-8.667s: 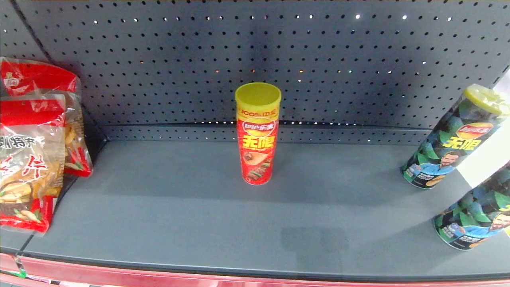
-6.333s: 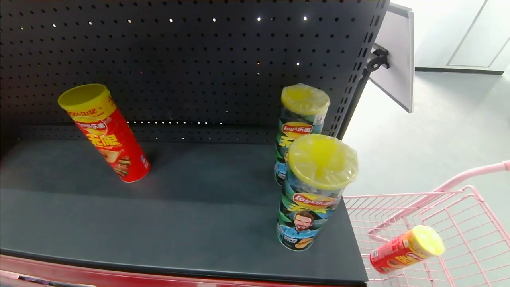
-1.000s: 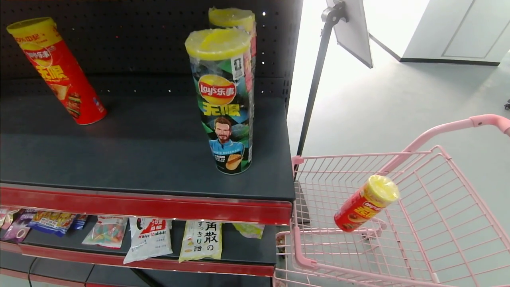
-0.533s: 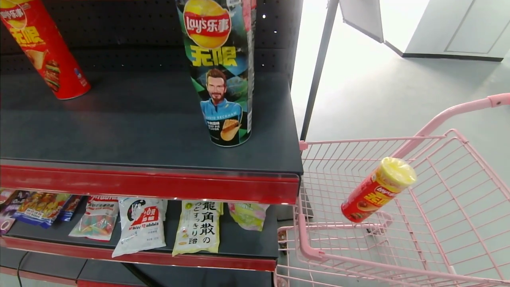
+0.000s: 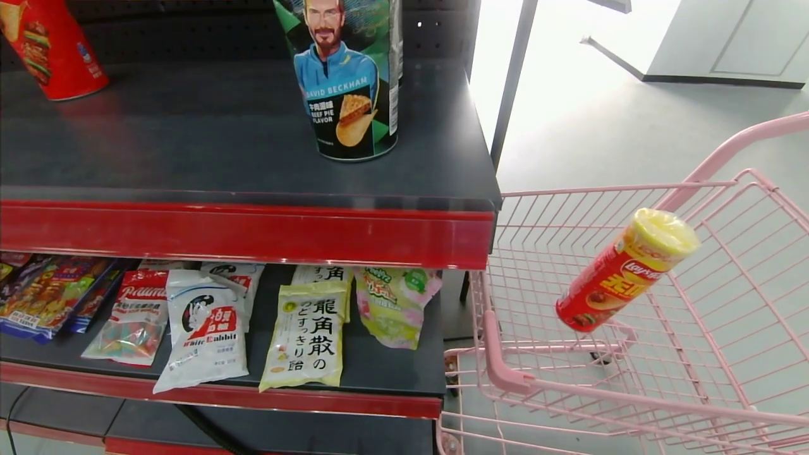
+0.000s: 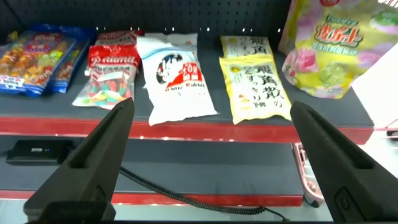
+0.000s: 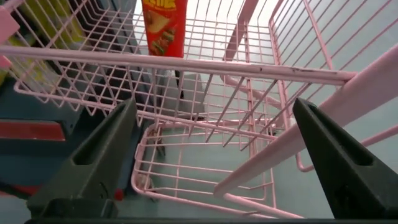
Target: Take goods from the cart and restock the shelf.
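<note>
Red chip can (image 5: 626, 272) is seen leaning inside pink wire cart (image 5: 505, 377). Left gripper (image 6: 211, 104) and right gripper (image 7: 214, 102) are held spread wide, empty.

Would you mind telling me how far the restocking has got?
Done: a red can and a green can stand on the top shelf. In hand: nothing; the left pincer and right pincer are both open and empty. Left: the yellow-lidded can leaning in the pink cart is not yet picked up.
</note>
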Controlling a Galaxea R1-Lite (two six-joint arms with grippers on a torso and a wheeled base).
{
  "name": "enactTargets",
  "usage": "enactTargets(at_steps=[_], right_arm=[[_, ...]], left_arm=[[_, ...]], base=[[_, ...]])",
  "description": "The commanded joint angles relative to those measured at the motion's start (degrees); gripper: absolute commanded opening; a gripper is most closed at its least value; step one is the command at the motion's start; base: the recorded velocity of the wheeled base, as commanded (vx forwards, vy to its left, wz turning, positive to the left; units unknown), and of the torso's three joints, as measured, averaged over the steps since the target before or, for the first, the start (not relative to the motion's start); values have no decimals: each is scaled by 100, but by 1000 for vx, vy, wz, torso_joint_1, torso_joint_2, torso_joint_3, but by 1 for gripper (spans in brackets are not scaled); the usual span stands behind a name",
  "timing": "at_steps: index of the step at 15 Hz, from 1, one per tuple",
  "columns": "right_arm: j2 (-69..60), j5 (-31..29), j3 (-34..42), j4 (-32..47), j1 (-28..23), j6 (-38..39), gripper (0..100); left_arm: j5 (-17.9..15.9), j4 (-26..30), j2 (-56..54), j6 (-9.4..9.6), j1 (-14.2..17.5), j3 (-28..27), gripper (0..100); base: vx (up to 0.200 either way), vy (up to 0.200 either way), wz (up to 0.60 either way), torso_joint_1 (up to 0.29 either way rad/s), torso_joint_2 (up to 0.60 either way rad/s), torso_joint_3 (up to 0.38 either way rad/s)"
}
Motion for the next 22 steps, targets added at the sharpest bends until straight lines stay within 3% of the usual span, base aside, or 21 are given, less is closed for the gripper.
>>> enactTargets(at_steps=[1, 5, 6, 7, 8, 10, 12, 13, 15, 17, 19, 22], right_arm=[[63, 35, 0, -4, 0, -61, 100], [3157, 501, -3560, -646, 369, -123, 100], [3412, 545, -3806, -672, 369, -97, 100], [4616, 721, -5054, -646, 421, -79, 100], [5055, 765, -5300, -663, 430, -184, 100], [5512, 984, -5106, -470, 703, -334, 100], [5864, 1450, -5247, -101, 360, -729, 100], [6101, 2180, -5186, -109, 105, -1046, 100], [6681, 3885, -5010, -303, -950, -1283, 100], [7332, 4781, -4597, -1050, -1521, -1643, 100], [7859, 5511, -4351, -1665, -1776, -2004, 100], [8298, 6398, -4228, -1806, -2356, -2821, 100]], left_arm=[[-1, 4, 2, -1, 6, -9, 100], [-1, 4, 2, -1, 6, 0, 100], [-1, 4, 2, -1, -2, 0, 100], [-1, 4, 2, -1, -2, 0, 100], [-1, 4, 2, -1, 6, 0, 100], [-1, 4, 2, -1, -2, 0, 100], [-1, 4, 2, -1, 6, 0, 100], [-1, 4, 2, -1, -2, 0, 100], [-1, 4, 2, -1, -2, -9, 100], [-1, 4, 2, -1, 6, 0, 100], [-1, 4, 2, -1, 6, 0, 100], [-1, 4, 2, -1, -2, 0, 100]], base=[[0, 0, 0, -66, 193, 124], [0, 0, 0, -12, 44, 34], [0, 0, 0, 0, 0, 0], [0, 0, 0, 0, 0, 0], [0, 0, 0, 0, 0, 0], [0, 0, 0, 0, 0, 0], [0, 0, 0, 0, 0, 0], [0, 0, 0, 0, 0, 0], [0, 0, 0, 0, 0, 0], [0, 0, 0, 0, 0, 0], [0, 0, 0, 0, 0, 0], [0, 0, 0, 0, 0, 0]])
